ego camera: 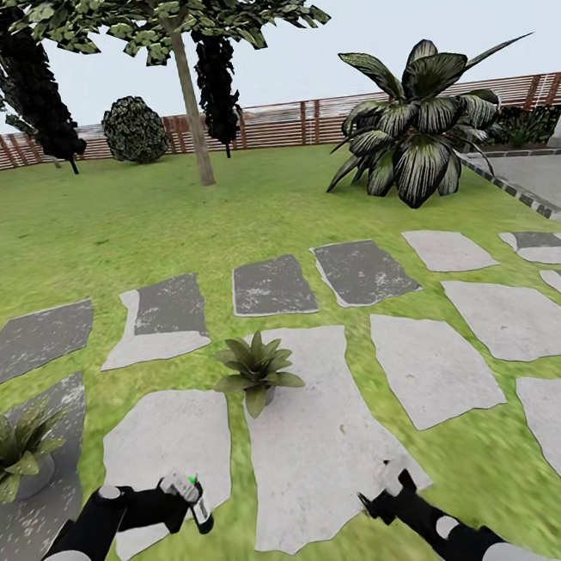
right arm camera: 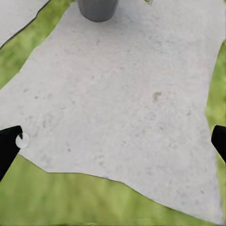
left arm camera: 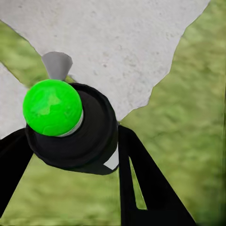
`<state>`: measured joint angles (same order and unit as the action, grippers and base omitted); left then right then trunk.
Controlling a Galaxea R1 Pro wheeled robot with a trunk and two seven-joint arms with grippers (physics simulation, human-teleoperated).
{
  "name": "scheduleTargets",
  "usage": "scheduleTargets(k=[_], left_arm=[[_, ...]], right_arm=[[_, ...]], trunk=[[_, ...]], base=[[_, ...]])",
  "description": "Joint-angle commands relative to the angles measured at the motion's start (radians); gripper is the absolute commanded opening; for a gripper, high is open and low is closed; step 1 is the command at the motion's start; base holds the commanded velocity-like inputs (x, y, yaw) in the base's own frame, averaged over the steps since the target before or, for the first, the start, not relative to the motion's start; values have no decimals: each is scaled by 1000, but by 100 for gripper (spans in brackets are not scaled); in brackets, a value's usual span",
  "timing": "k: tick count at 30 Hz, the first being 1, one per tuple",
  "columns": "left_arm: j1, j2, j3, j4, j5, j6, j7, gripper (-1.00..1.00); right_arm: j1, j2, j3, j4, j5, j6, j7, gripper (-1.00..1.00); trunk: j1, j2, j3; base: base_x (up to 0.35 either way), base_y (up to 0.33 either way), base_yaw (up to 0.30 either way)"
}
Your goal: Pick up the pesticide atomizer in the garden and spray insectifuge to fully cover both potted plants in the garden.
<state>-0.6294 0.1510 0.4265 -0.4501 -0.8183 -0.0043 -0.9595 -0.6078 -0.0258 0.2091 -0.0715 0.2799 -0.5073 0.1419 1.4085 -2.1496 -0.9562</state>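
My left gripper is shut on the pesticide atomizer, a slim dark bottle with a whitish head and a bright green spot, held low over the grass. In the left wrist view the atomizer appears end-on between the black fingers. One potted plant stands on a pale stepping stone ahead of me, the other potted plant on a dark stone at the left. My right gripper hangs open and empty over the pale stone; the grey pot lies ahead of the right gripper.
The garden lawn carries several grey and dark stepping stones. A large striped-leaf plant stands at the back right, a tree trunk further back, and a brown slatted fence closes the rear. A paved edge runs at the right.
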Motion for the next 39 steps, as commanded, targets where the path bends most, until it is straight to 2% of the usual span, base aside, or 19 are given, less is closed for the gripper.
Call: scheduleTargets(k=[1,2,4,6,8,9,10,12,13,14,16,17,19,23,24,25,28,31,39], left_arm=[[-1,-2,9,-2,-7,30,-7,-100],[-1,-2,9,-4,-7,71,-7,-100],[-2,-3,8,-18,-7,116,-7,-100],[-3,-6,8,-38,-7,139,-7,-100],[-7,-9,5,-57,-8,187,-8,-100],[-10,-12,2,-62,-10,239,-8,-100],[-13,-14,1,-63,-11,277,-8,-100],[-17,-25,-2,-67,-13,342,-8,-100],[-31,-48,-13,-79,-17,388,-8,-100],[-52,-67,-29,-88,-21,422,-8,-100],[-92,-84,-61,-95,-22,495,-8,-100],[-136,-92,-93,-97,-22,584,-8,-100],[-187,-99,-128,-98,-21,679,-8,-100],[-253,-102,-152,-99,-25,840,-9,-100],[-274,-96,-170,-100,-28,933,-8,-100],[-283,-95,-185,-100,-31,961,-8,-100],[-298,-95,-264,-99,-50,1004,-10,-100],[-301,-112,-343,-93,-65,1017,-11,-100],[-300,-122,-355,-82,-68,1025,-12,-100]], right_arm=[[11,-8,0,18,-11,-39,-36,100],[37,-15,-1,31,-28,-79,-80,100],[70,-22,-3,40,-65,-110,-137,100],[86,-35,-3,43,-117,-119,-167,100],[100,-53,-4,45,-210,-123,-183,100],[104,-70,-3,45,-273,-124,-186,100],[107,-84,-2,46,-312,-124,-187,100],[115,-109,-1,46,-365,-124,-187,100],[136,-129,-2,46,-389,-125,-188,100],[148,-141,-3,46,-398,-125,-189,100],[155,-150,-3,45,-405,-125,-190,100],[158,-155,-3,45,-408,-125,-190,100],[160,-160,-3,45,-410,-125,-191,100],[174,-157,-2,45,-413,-125,-190,100],[176,-155,-2,45,-413,-125,-190,100],[177,-154,-2,45,-413,-125,-189,100],[178,-149,-2,45,-413,-125,-189,100],[178,-145,-1,45,-413,-125,-189,100],[178,-130,0,47,-413,-125,-188,100]], trunk=[[0,0,-1],[0,0,-1],[0,0,-1],[0,0,-1],[0,0,-1],[0,0,-1],[0,0,-1],[0,0,-1],[0,0,-1],[0,0,-1],[0,0,-1],[0,0,-1],[0,0,-1],[0,0,-1],[0,0,-1],[0,0,-1],[0,0,-1],[0,0,-1],[0,0,-1]], base=[[0,0,0],[0,0,0],[0,0,0],[0,0,0],[0,0,0],[0,0,0],[0,0,0],[0,0,0],[0,0,0],[0,0,0],[0,0,0],[0,0,0],[0,0,0],[0,0,0],[0,0,0],[0,0,0],[0,0,0],[91,0,0],[319,0,0]])
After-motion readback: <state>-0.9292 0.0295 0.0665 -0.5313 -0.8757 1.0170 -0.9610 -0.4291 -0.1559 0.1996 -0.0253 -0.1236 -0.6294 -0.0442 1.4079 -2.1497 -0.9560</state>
